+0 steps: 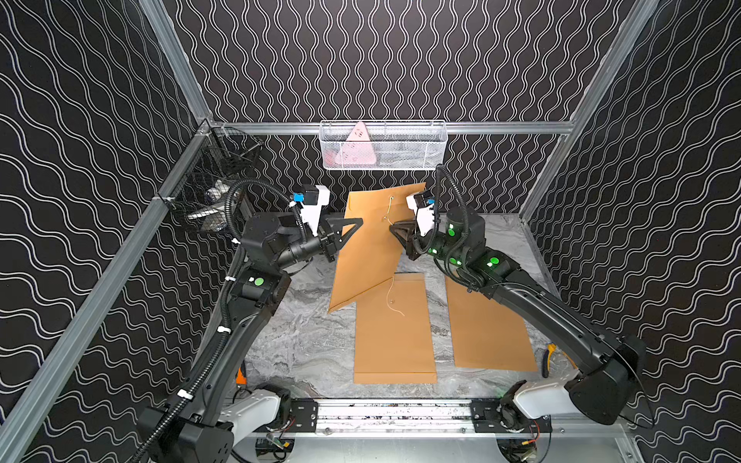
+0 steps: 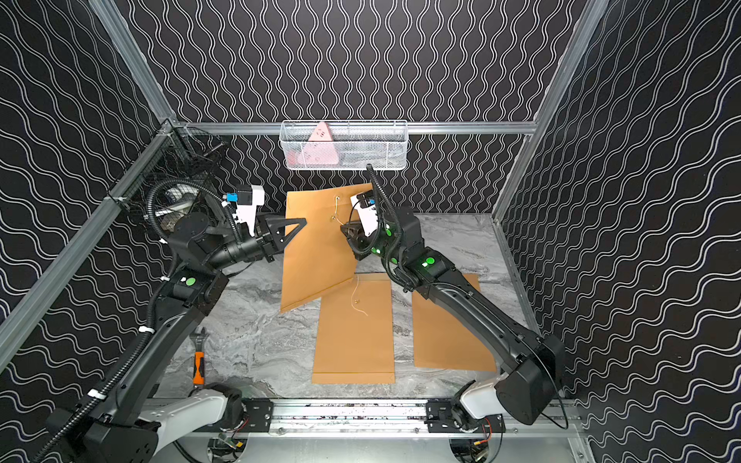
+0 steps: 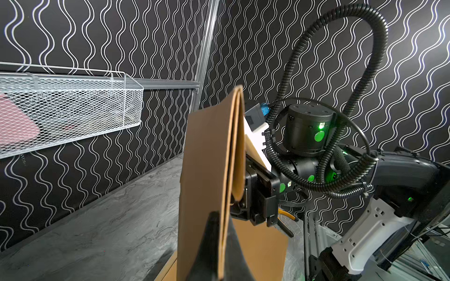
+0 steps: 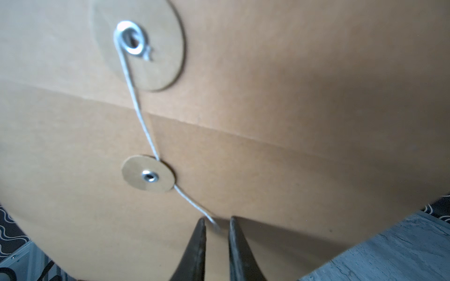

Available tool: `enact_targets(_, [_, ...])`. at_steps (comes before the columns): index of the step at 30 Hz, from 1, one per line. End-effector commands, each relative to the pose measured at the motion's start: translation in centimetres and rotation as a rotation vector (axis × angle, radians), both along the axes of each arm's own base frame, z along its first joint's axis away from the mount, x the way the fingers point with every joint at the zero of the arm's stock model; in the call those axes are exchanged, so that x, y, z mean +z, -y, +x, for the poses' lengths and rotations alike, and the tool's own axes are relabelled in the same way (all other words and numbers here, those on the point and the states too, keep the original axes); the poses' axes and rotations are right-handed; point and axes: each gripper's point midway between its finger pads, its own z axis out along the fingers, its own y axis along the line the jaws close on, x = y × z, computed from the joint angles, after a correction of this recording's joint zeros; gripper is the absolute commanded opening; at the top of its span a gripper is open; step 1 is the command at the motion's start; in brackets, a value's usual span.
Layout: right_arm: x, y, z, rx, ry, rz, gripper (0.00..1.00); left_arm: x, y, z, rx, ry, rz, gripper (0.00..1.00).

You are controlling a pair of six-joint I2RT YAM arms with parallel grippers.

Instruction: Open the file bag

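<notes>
Your left gripper is clamped on the 9 o'clock edge of the brown kraft-paper file bag, held upright toward 12 o'clock of the grey marbled table. Expect it to be light and floppy. Take the thin white string; the fingers of the right gripper stand slightly apart around its tail.

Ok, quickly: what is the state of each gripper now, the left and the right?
Left gripper: closed on the edge of the upright brown paper file bag.
Right gripper: narrowly open; the thin white string runs between its jaws, not pinched.
</notes>
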Motion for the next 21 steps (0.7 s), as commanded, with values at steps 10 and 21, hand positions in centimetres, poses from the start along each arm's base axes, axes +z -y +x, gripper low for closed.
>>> enact_targets(10, [1.3, -0.4, 0.2, 0.011, 0.047, 0.036, 0.04, 0.7, 0.0, -0.4, -0.009, 0.025, -0.001, 0.0])
enact_targets(21, [2.4, 0.3, 0.1, -0.02, 0.062, 0.055, 0.0, 0.0, -0.2, 0.0, 0.013, 0.016, 0.003, 0.0])
